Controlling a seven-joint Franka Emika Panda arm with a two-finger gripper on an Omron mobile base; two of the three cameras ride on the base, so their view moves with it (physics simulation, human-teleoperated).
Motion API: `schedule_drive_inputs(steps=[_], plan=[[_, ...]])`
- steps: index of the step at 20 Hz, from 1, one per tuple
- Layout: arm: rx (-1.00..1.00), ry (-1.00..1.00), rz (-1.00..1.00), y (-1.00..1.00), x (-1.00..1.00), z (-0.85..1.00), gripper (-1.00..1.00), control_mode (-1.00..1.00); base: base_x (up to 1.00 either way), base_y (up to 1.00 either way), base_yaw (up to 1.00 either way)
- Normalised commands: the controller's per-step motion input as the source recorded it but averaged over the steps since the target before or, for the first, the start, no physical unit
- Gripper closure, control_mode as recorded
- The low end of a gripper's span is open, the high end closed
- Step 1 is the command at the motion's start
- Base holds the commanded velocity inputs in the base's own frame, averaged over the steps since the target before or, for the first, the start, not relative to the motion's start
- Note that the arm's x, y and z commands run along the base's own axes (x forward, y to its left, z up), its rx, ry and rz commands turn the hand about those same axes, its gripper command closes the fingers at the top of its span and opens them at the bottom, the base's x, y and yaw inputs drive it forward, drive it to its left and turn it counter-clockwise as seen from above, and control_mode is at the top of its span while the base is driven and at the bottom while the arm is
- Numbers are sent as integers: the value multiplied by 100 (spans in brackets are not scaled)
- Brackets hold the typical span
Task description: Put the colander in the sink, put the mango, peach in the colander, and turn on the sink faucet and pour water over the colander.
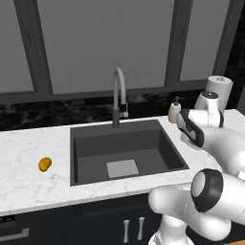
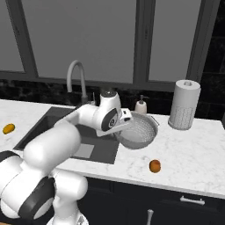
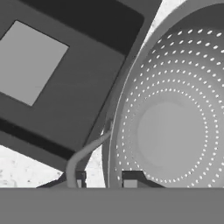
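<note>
The silver perforated colander point(image 2: 139, 131) hangs tilted just above the counter at the sink's right edge. My gripper point(image 2: 126, 117) is shut on its near rim. In the hand view my gripper point(image 3: 105, 179) straddles the colander point(image 3: 170, 127) rim beside a thin side handle point(image 3: 85, 153). The dark sink point(image 1: 119, 143) lies left of it, with a pale patch point(image 1: 122, 168) on its floor. The yellow-orange mango point(image 1: 44, 164) rests on the counter left of the sink. The peach point(image 2: 154, 166) sits on the counter near the front edge, right of the colander. The gooseneck faucet point(image 1: 118, 91) arches behind the basin; no water is in view.
A beige soap dispenser point(image 2: 140, 106) stands behind the colander. A paper towel roll point(image 2: 184, 104) stands at the back right. Dark windows and a black backsplash run behind the white marble counter point(image 2: 193, 149).
</note>
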Motion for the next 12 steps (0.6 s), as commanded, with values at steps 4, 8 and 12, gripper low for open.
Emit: schedule_drive_inputs(steps=[4,8,12], plan=[[0,0,16,76,-12,24,100,-100,0,0,0],[0,0,9,74,-18,1,100,-100,0,0,0],[0,0,2,73,-2,1,100,-100,0,0,0]])
